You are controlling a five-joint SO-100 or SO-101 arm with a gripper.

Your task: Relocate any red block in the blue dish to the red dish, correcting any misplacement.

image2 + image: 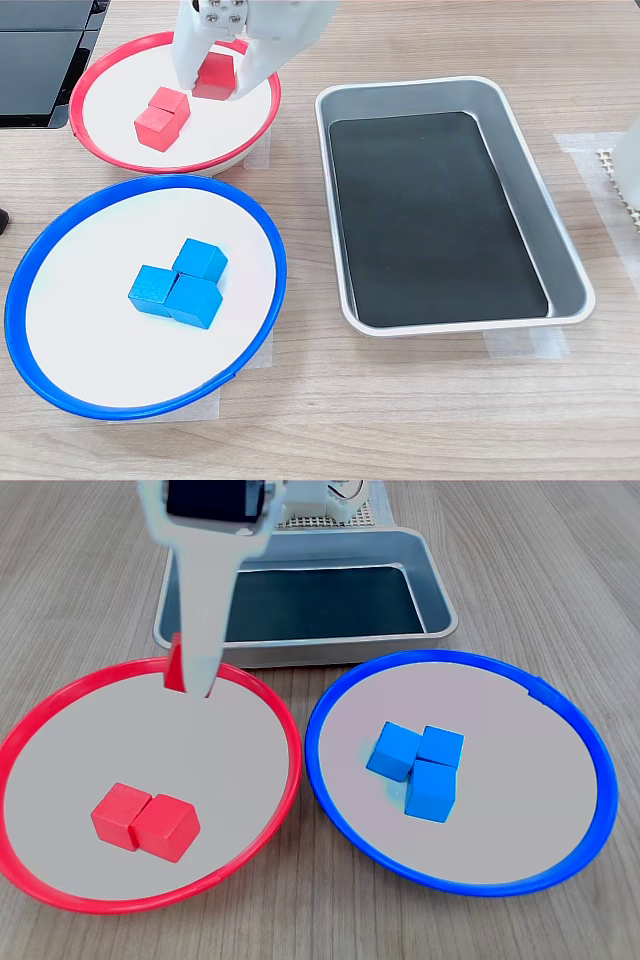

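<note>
Red dish: round, shallow, bright red rim, pale grey inside. It sits at the first exterior view's left and at the top left of the second exterior view. Two red cubes lie inside it, touching side by side.

Red block: a third red cube, clamped between the jaws of the gripper over the red dish, near the dish's side closest to the metal tray. In the first exterior view only a thin red sliver of it shows beside the white finger, which hides the rest. Whether it touches the dish floor cannot be told.

Blue dish: same size, bright blue rim, just beside the red dish, rims near but apart. It holds three blue cubes bunched together and touching; no red cube among them.

Metal tray: rectangular, silvery walls, dark floor, nothing in it. It stands behind both dishes in the first exterior view and at the second exterior view's right, well clear of the gripper.

Table: light wood grain, with clear tape patches under the dishes and the tray corner.

Dark flat panel: at the second exterior view's upper left edge, next to the red dish.
</note>
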